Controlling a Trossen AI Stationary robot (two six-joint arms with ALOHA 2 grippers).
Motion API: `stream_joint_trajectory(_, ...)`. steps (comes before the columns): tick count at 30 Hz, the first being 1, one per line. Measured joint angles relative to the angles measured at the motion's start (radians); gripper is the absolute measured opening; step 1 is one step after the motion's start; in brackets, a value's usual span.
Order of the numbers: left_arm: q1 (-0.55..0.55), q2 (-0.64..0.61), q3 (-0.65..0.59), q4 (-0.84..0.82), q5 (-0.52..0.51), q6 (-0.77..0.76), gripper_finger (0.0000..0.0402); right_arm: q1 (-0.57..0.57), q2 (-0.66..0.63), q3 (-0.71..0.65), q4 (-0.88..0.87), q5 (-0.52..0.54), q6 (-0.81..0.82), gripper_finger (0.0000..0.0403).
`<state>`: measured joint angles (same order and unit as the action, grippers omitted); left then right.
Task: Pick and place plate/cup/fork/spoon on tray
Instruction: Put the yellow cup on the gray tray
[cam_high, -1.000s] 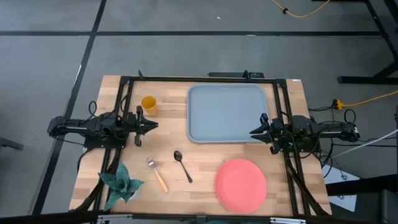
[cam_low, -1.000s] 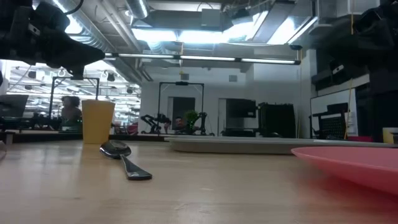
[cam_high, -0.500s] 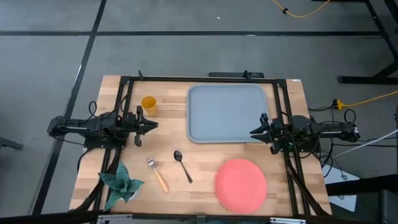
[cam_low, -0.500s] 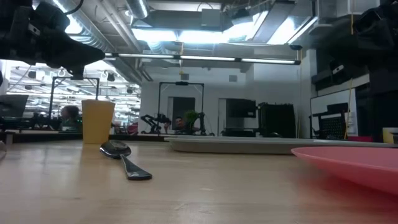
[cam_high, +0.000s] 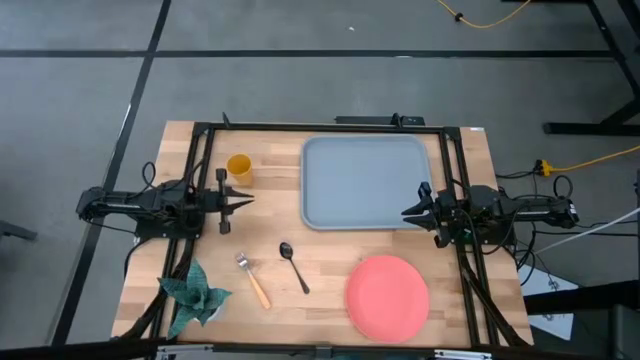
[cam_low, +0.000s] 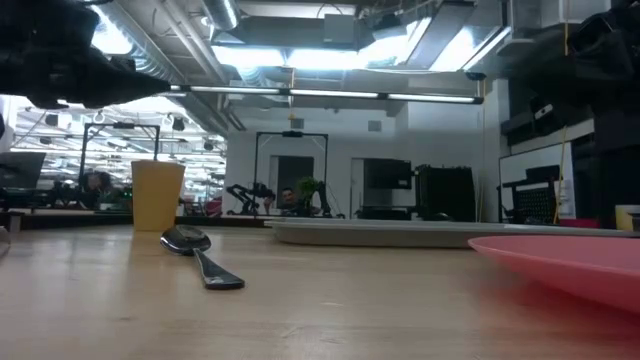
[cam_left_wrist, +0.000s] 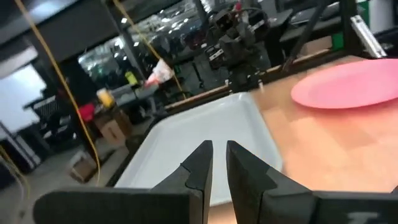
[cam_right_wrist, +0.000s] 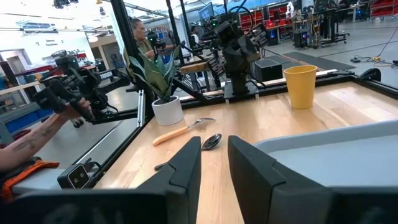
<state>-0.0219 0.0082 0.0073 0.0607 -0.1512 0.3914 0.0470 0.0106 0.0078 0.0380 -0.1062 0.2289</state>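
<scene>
A: Where does the cup sit?

B: On the desk, left of the tray, just beside the left pincer (fingers slightly parted, pinching nothing).

A: And the right pincer?

B: Also parted and empty, at the tray's right edge, farther off.

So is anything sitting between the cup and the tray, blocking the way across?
Nothing visible does. The cup stands on bare wood just off the tray, with only open tabletop between them. The spoon and fork lie nearer the front, out of that path.
</scene>
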Motion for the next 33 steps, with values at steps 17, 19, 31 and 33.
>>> stream_joint_trajectory(17,0.0,0.0,0.0,0.46,0.146,-0.393,0.0041,-0.001,0.0,0.0,0.005,0.105,0.157,0.0086)
stream_joint_trajectory(19,0.0,0.001,0.014,0.438,0.127,-0.437,0.0041,-0.001,0.0,0.0,0.008,0.126,0.181,0.0086)
stream_joint_trajectory(31,0.0,0.338,0.303,0.11,-0.029,-0.404,0.0041,-0.001,0.0,0.0,0.018,0.169,0.157,0.0086)
stream_joint_trajectory(33,0.0,0.44,0.365,0.022,-0.128,-0.357,0.0041,-0.001,0.0,0.0,0.017,0.169,0.157,0.0086)
